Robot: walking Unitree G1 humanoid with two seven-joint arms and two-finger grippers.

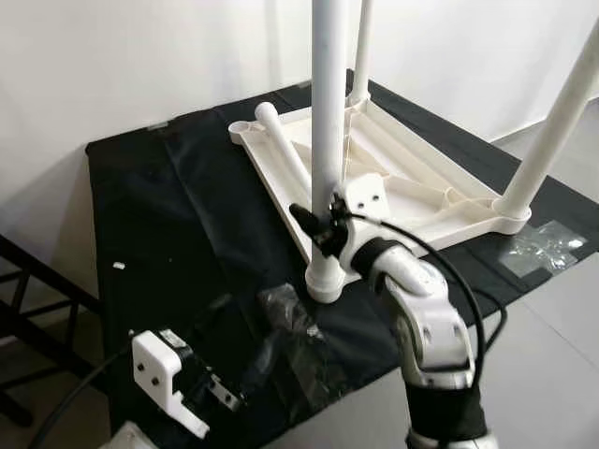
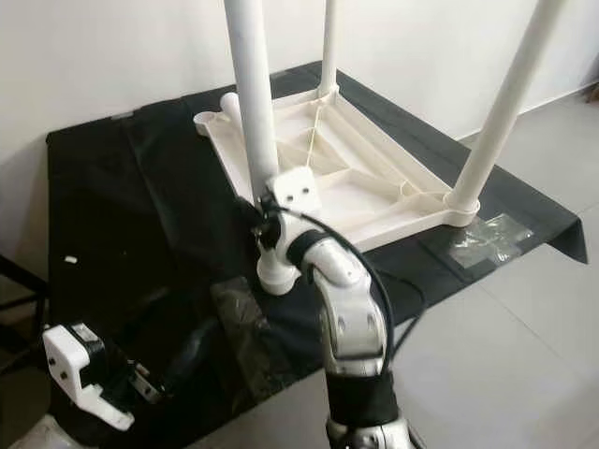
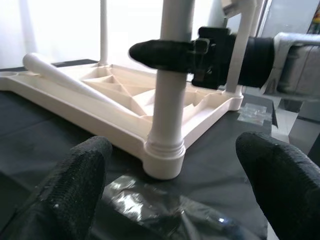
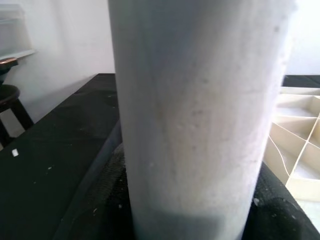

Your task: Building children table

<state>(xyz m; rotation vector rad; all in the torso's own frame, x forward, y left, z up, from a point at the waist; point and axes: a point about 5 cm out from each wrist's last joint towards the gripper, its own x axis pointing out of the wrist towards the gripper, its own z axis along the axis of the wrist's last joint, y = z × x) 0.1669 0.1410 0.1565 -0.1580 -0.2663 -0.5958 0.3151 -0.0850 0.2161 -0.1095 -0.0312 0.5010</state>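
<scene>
A white children's table [image 1: 421, 201] lies upside down on a black cloth [image 1: 168, 206]. Three white legs stand in its corner sockets: the near one [image 1: 328, 112], a far one [image 1: 361, 47] and a right one [image 1: 557, 122]. A fourth leg [image 1: 281, 150] lies loose across the underside, by the empty far-left socket. My right gripper [image 1: 318, 224] is shut on the near leg [image 4: 195, 115] a little above its socket. Low at the front left, my left gripper [image 1: 217, 395] is open and holds nothing; its fingers [image 3: 75, 180] point toward the near socket [image 3: 162, 160].
Crumpled clear plastic wrap [image 1: 290, 318] lies on the cloth in front of the near socket, and another piece [image 1: 547, 248] lies at the right corner. A black frame [image 1: 19, 281] stands at the far left. A white wall is behind, and tiled floor to the right.
</scene>
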